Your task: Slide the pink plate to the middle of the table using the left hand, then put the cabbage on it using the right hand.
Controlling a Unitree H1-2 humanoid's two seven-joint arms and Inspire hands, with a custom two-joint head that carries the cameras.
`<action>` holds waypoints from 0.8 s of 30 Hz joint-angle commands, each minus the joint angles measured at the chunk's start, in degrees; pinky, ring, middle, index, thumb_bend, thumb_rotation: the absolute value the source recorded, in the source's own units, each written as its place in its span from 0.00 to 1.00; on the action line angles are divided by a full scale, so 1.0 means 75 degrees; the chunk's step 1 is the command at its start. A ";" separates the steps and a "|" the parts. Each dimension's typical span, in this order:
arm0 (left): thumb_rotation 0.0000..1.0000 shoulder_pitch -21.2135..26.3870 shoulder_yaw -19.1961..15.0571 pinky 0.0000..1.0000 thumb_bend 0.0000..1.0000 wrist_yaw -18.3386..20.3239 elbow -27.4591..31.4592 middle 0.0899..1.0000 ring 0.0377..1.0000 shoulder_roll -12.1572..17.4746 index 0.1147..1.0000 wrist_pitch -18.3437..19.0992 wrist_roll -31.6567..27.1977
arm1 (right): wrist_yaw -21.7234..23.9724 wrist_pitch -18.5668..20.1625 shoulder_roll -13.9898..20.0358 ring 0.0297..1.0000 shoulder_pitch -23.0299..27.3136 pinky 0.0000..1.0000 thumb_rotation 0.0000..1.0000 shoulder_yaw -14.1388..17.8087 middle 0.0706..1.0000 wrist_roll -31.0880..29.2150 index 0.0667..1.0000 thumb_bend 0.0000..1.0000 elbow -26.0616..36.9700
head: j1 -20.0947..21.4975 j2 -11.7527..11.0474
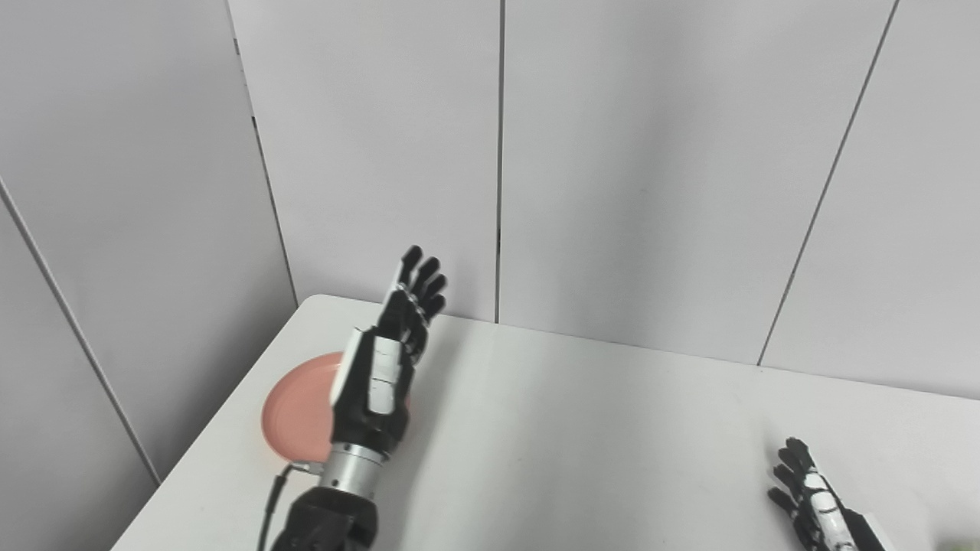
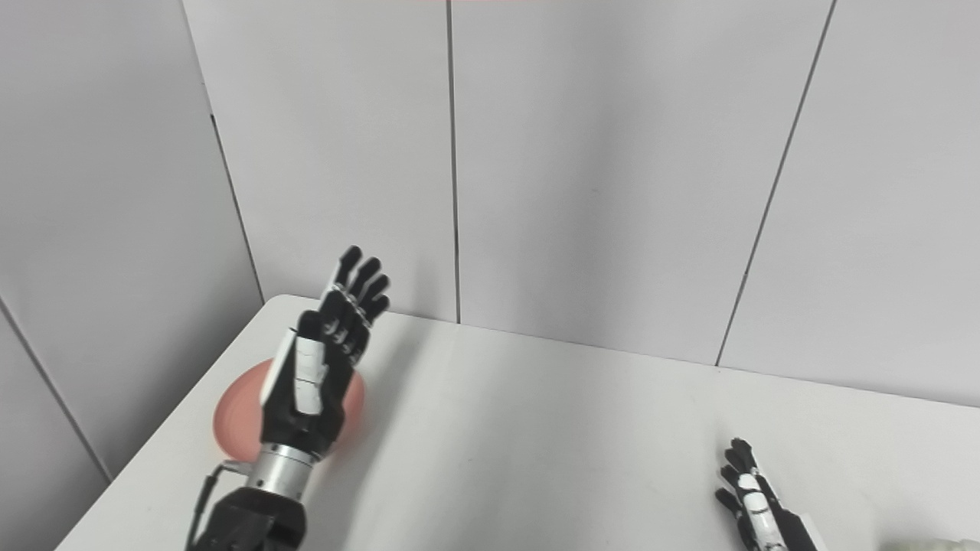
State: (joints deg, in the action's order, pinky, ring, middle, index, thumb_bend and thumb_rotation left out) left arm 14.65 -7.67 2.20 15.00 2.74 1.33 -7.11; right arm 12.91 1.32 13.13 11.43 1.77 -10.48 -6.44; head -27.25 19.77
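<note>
The pink plate [image 1: 295,413] lies flat near the table's left edge, its right part hidden behind my left hand [image 1: 387,360]. That hand is raised above the plate, held open with its fingers [image 1: 419,283] stretched toward the back wall. My right hand [image 1: 811,497] rests open at the bottom right, low over the table, holding nothing. A pale green sliver of the cabbage [image 2: 938,545] shows at the bottom right corner, just right of the right hand; most of it is cut off by the frame.
The white table [image 1: 582,444] runs from a rounded far-left corner to the right, backed by grey wall panels [image 1: 643,168]. A black cable [image 1: 268,505] hangs beside the left forearm.
</note>
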 commanded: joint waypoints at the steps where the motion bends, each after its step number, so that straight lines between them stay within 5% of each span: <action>1: 1.00 0.0269 -0.0154 1.00 0.89 -0.0160 0.0312 0.99 0.98 0.0083 0.99 -0.0184 -0.0103 | 0.0084 0.0054 0.0082 1.00 0.0080 1.00 1.00 0.0068 1.00 -0.0061 1.00 0.12 0.0060 | -0.0006 0.0014; 24: 0.99 0.0523 -0.1740 0.97 0.88 -0.0799 -0.0497 0.95 0.96 0.0799 0.95 -0.0839 -0.0844 | 0.0200 0.0095 0.0228 1.00 0.0034 1.00 1.00 0.0126 1.00 -0.0067 1.00 0.22 0.0119 | -0.0163 0.0119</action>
State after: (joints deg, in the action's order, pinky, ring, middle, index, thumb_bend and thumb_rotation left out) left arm 16.57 -20.10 -3.05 10.67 7.39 -2.12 -12.71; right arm 14.39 1.28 13.90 11.43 2.38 -11.38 -6.50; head -28.47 20.65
